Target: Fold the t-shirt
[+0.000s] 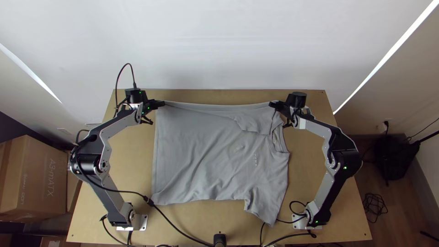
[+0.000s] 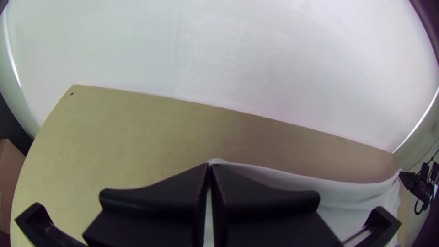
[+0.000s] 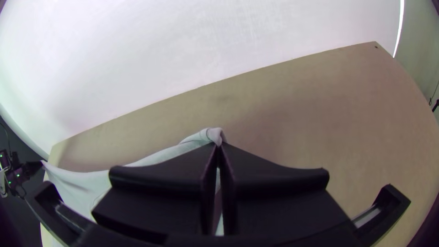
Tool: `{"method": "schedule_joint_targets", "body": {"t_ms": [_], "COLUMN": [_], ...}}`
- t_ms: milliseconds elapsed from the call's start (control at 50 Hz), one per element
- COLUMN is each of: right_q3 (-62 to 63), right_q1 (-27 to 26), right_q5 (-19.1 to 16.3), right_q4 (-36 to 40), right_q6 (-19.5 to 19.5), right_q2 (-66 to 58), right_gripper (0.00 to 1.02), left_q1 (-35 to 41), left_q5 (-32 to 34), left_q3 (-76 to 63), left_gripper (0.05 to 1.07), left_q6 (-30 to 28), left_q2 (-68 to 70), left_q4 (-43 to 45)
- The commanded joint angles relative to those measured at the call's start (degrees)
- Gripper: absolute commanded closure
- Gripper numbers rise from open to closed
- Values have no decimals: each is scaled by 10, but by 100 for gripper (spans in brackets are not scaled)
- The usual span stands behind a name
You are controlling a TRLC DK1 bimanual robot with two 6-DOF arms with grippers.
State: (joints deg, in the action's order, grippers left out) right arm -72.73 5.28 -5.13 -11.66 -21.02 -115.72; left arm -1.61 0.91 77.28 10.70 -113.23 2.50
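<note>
The grey t-shirt (image 1: 206, 151) lies spread sideways on the table, collar to the right, hem to the left, with some wrinkles. One sleeve points to the near edge; the other lies over the shirt's far right part. My left gripper (image 1: 161, 104) is shut on the far hem corner, and my right gripper (image 1: 273, 104) is shut on the far edge near the shoulder. Between them that edge stretches with a slight sag. In the left wrist view, cloth (image 2: 274, 176) comes out from my left gripper (image 2: 210, 166); in the right wrist view, bunched cloth (image 3: 212, 135) tops my right gripper (image 3: 218, 145).
Bare wooden table (image 1: 132, 160) borders the shirt on all sides, with a white wall (image 1: 219, 45) beyond the far edge. Black cables (image 1: 171, 223) run along the near side. A cardboard box (image 1: 36, 174) stands off the table's left side.
</note>
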Motion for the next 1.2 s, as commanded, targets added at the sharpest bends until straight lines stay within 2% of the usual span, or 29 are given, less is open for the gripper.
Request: {"method": "schedule_joint_targets", "body": {"t_ms": [0,280,520,800,1180], "right_q3": [-51,-121,-152,-153,-92], "right_q1": [-15,-19,-19,-17,-16], "right_q5": [12,13,13,13,13], "right_q4": [-1,0,91,183,199], "right_q6": [-8,5,-3,-4,-3], "right_q2": [-39,-73,-46,-7,44], "right_gripper": [100,100,100,100,100], "left_q1": [-6,-4,-1,5,5], "left_q5": [-3,-6,0,21,39], "left_q3": [52,102,141,55,-112], "left_gripper": [105,105,105,105,105], "left_q6": [-2,2,6,7,12], "left_q2": [-37,-52,-25,46,147], "left_q4": [-9,-14,-129,-141,-100]}}
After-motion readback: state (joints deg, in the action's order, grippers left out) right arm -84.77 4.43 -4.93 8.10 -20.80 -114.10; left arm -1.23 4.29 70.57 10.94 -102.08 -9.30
